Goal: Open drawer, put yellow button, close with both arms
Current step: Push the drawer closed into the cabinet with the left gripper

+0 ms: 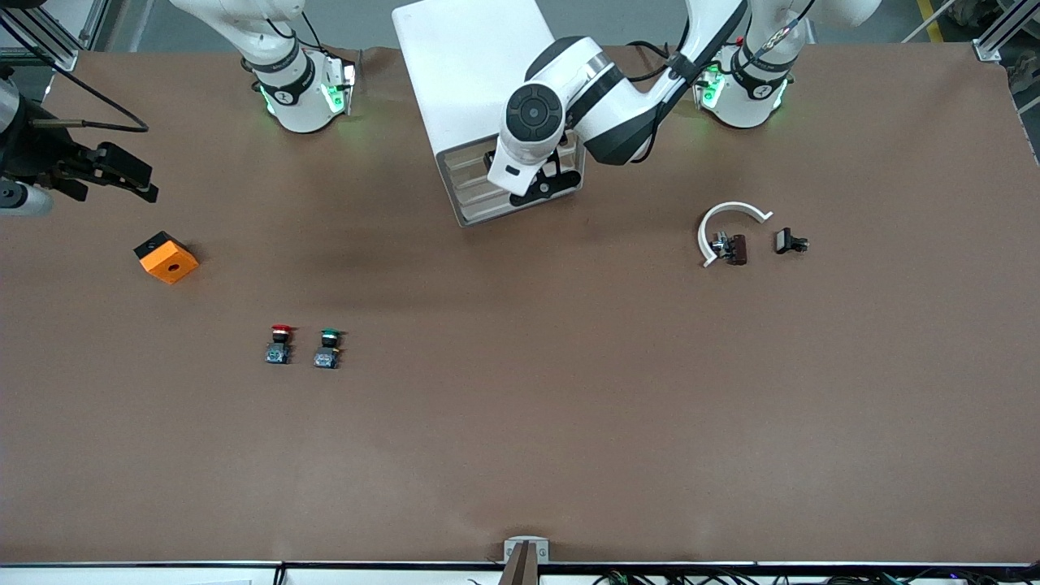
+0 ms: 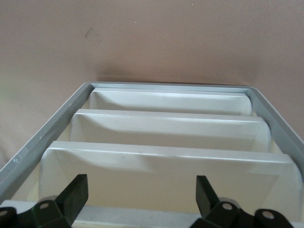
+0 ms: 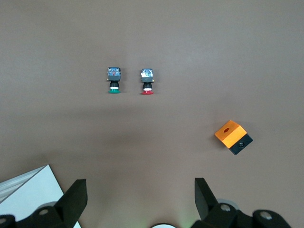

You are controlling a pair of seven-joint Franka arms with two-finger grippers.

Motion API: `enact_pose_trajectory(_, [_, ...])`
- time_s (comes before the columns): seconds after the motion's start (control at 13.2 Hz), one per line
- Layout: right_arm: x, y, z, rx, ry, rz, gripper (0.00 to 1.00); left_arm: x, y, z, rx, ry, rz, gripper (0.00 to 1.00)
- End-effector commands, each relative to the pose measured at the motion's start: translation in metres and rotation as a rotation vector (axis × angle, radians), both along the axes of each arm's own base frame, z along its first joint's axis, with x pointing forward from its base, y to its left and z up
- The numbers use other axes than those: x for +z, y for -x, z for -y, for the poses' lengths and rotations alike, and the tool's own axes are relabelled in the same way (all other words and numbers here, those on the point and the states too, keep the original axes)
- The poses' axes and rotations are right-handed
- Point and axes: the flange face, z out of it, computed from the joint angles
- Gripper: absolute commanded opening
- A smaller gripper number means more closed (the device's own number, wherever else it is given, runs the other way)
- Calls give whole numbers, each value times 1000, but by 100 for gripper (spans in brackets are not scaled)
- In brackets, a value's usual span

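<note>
The white rounded box cabinet [image 1: 475,73] stands between the two arm bases, its stack of cream-fronted shallow drawers [image 2: 166,128] facing the front camera; all the fronts sit flush, none pulled out. The left arm's black two-finger gripper [image 1: 543,180] hangs right in front of those drawer fronts, its fingers [image 2: 76,192] spread wide and holding nothing. The right arm's black gripper [image 1: 122,172] waits up over the table's edge at the right arm's end, above the orange block with a round hole [image 1: 166,257], jaws likewise wide apart and empty. A red-capped push-button [image 1: 279,344] and a green-capped push-button [image 1: 327,348] stand side by side nearer the front camera. No yellow-capped button can be made out. Toward the left arm's end lie a curved white plastic clip [image 1: 727,223] and two small dark parts [image 1: 790,241].
</note>
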Motion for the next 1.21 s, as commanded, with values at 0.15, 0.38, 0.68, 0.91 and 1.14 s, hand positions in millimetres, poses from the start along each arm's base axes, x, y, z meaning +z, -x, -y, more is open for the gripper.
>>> enact_pose_trajectory(0.15, [14,-2,10,-21,-1,44,100,30,-110,-72,167,6,84,100])
enact_pose_trajectory(0.38, [11,-10,10,-18,3,71,100,38,-188,-149,226,-63,213,100])
enact_pose_trajectory(0.68, [5,-14,11,-19,6,60,100,67,-243,-229,273,-177,375,100])
enact_pose_trajectory(0.91, [4,-14,3,-3,11,57,100,86,-263,-288,353,-199,386,100])
enact_pose_trajectory(1.14, [7,-15,0,3,8,65,100,115,-281,-337,306,-203,451,100])
